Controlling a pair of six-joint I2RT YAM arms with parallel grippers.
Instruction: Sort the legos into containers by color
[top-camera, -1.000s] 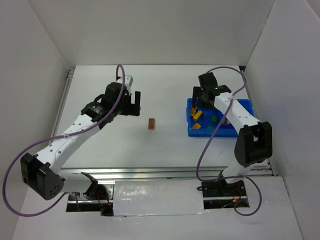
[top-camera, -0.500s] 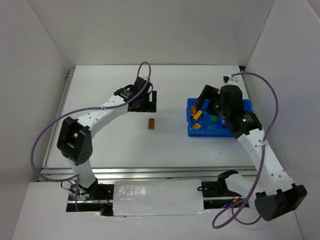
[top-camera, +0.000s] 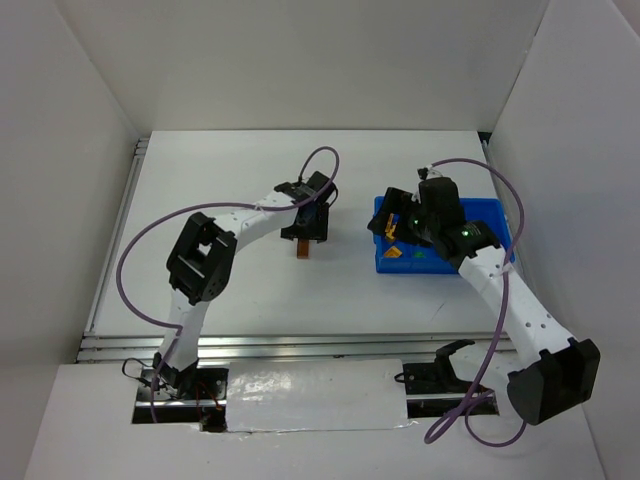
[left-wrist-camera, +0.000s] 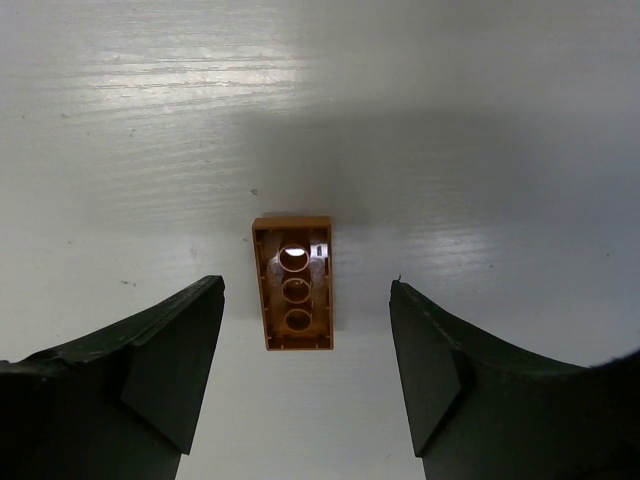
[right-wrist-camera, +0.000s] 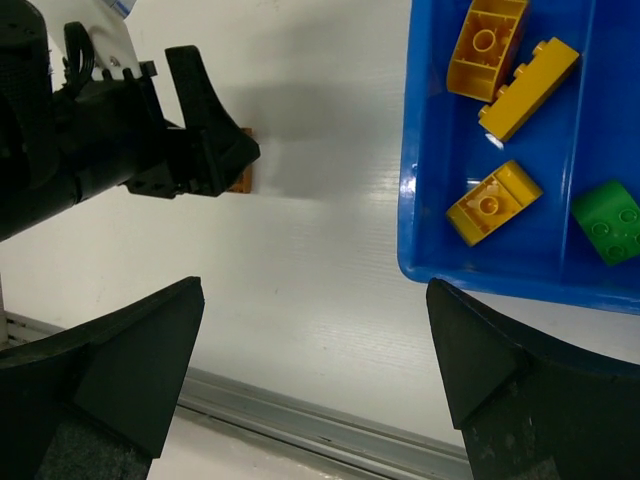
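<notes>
From where I stand, the brown brick (top-camera: 303, 250) lies on the white table (top-camera: 230, 180), well to the left of the blue tray (top-camera: 490, 212) and apart from it. From above, its long side seems to run away from the arm bases toward the back wall. Only its near end shows there, because the left gripper (top-camera: 305, 232) hangs right over it. The left wrist view shows much more. The brown brick (left-wrist-camera: 293, 283) lies flat and upside down, hollow side up, with three round tubes in a row along its length. Its long axis runs straight out along the line of the fingers (left-wrist-camera: 170, 370). The left gripper (left-wrist-camera: 305, 288) is partly open and straddles the brick's narrow width. There is bare table on both sides between the pads and the brick, so it holds nothing. The right gripper (top-camera: 395, 225) hovers over the tray's left end, spread wide with nothing in it. Its own camera shows what the overhead view hides under the arm. Inside the blue tray (right-wrist-camera: 418, 120) are three yellow bricks (right-wrist-camera: 493, 203) lying at odd angles and a green brick (right-wrist-camera: 610, 222) further along. A divider stands between the yellow bricks and the green one. That same view catches the left gripper (right-wrist-camera: 190, 150) from the side, with a sliver of the brown brick (right-wrist-camera: 243, 172) showing past its tip.
</notes>
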